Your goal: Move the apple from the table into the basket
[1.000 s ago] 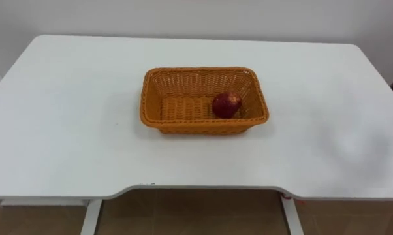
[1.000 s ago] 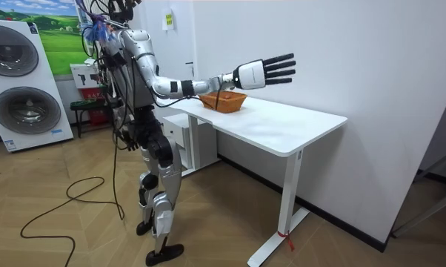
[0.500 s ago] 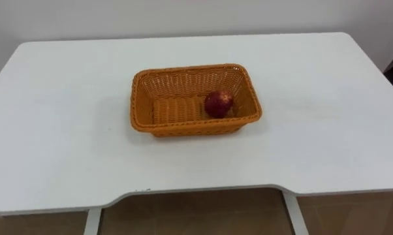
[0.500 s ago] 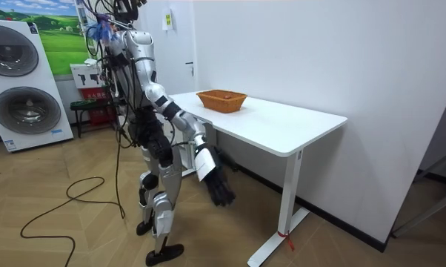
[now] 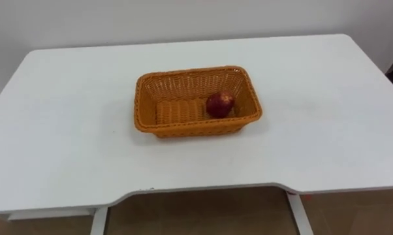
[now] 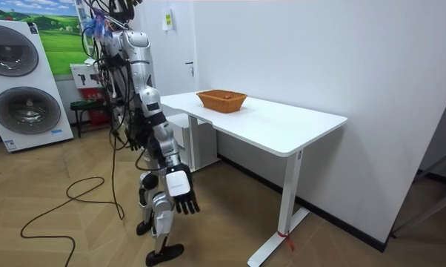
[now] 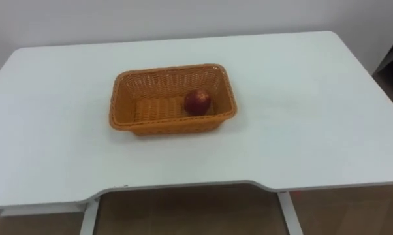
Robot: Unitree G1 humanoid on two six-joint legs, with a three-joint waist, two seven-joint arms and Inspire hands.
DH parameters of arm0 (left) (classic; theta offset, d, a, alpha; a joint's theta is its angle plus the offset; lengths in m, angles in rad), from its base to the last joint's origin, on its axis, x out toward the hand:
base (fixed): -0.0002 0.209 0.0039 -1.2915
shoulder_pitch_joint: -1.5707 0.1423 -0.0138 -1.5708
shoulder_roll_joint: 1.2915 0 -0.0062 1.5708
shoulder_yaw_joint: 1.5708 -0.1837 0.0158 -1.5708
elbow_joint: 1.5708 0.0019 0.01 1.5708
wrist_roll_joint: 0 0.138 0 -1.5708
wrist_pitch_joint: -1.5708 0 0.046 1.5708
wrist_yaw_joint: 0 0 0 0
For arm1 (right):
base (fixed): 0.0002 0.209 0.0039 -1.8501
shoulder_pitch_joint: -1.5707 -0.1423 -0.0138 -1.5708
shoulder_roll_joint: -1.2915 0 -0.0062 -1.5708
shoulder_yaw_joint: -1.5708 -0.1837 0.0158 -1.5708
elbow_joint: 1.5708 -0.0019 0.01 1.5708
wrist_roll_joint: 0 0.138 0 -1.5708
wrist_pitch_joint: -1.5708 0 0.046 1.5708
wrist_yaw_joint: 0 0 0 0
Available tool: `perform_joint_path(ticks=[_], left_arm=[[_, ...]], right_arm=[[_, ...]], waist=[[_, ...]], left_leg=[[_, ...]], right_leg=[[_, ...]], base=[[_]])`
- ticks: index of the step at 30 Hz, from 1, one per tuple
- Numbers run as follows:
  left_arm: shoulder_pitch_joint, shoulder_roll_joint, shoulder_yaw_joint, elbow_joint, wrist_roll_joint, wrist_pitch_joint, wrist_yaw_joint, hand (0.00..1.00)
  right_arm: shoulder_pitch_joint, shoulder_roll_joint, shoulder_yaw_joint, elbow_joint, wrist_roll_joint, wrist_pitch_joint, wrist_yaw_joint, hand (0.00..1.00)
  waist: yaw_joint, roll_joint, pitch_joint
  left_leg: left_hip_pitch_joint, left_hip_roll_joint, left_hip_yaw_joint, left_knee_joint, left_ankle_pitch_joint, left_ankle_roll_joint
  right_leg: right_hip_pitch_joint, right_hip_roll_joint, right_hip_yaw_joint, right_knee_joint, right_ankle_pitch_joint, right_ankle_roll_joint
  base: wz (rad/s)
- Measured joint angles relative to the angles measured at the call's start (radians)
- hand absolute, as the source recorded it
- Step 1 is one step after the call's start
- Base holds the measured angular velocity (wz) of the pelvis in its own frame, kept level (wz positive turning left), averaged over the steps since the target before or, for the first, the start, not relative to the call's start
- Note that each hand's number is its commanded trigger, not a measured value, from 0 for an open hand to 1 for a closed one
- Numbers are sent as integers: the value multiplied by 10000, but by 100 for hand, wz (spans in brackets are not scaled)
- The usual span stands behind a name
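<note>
Left eye view: the apple (image 5: pixel 220 104) is sitting in the right end of the basket (image 5: pixel 190 126) on the table (image 5: pixel 66 143), so it's looking placed already. Room view: the robot's right hand (image 6: pixel 180 189) is hanging beside its leg, fingers loosely spread, holding nothing.
</note>
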Motion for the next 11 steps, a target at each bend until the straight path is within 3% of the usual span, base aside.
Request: perform_joint_path(ticks=[6,11], left_arm=[[-362,-31,-38,344,98,102,-47,0],[-508,-31,-471,339,77,104,-15,0]], right_arm=[[-180,213,1202,63,-1698,202,1977,0],[-441,164,1766,33,-2645,192,2567,0]], waist=[[379,84,12],[467,113,35]], left_leg=[[-7,-2,0,12,-28,1],[-1,-6,-11,67,-32,-4]], right_leg=[[35,4,-74,-130,28,4],[179,3,-236,-173,26,10]], base=[[2],[8]])
